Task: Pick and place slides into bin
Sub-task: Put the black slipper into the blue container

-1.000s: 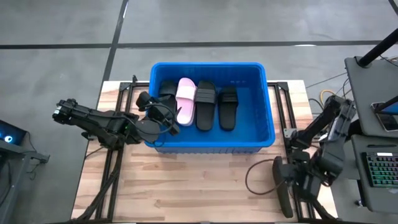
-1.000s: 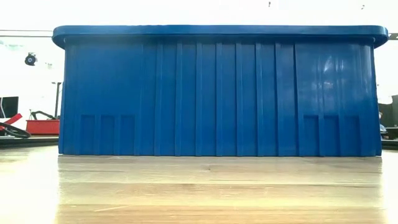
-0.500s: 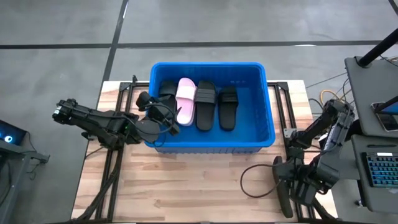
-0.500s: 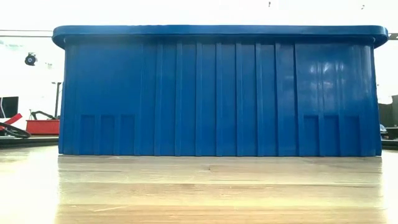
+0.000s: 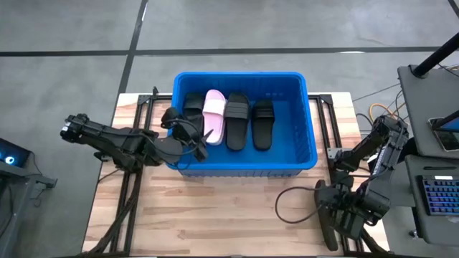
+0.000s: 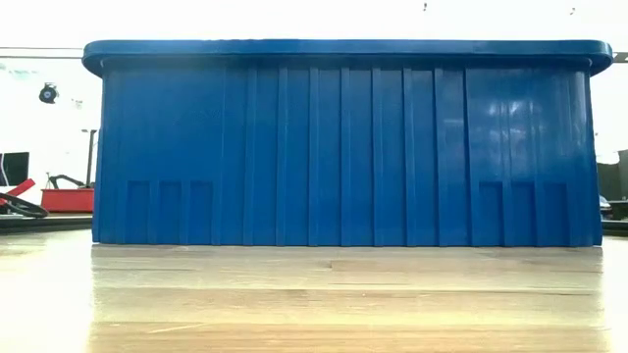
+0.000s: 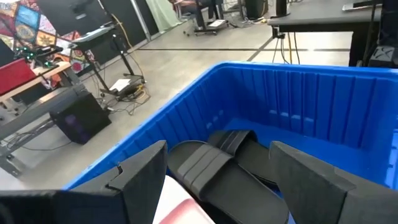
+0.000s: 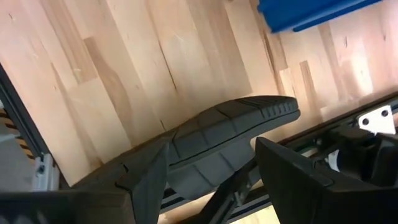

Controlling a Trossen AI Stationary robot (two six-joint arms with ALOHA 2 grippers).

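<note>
The blue bin (image 5: 240,74) stands at the table's far middle and fills the low view (image 6: 343,147). In it lie three black slides (image 5: 237,120) and a pale pink slide (image 5: 214,115), side by side on the bottom. My left gripper (image 5: 197,137) hangs open and empty over the bin's left part, above the slides (image 7: 217,180). Another black slide (image 5: 326,229) lies on the table near its right near corner. My right gripper (image 5: 337,209) is open well above it.
Metal rails (image 5: 331,136) run along the table to the left and right of the bin. A dark cable loop (image 5: 290,208) lies left of my right gripper. A stand with a keyboard (image 5: 437,193) is beyond the table's right edge. Bare wood (image 5: 215,215) lies in front of the bin.
My right gripper has moved a little to the left, over the black slide lying there, and the cable loop beside it has shifted with it. The slides in the bin have stayed where they were.
</note>
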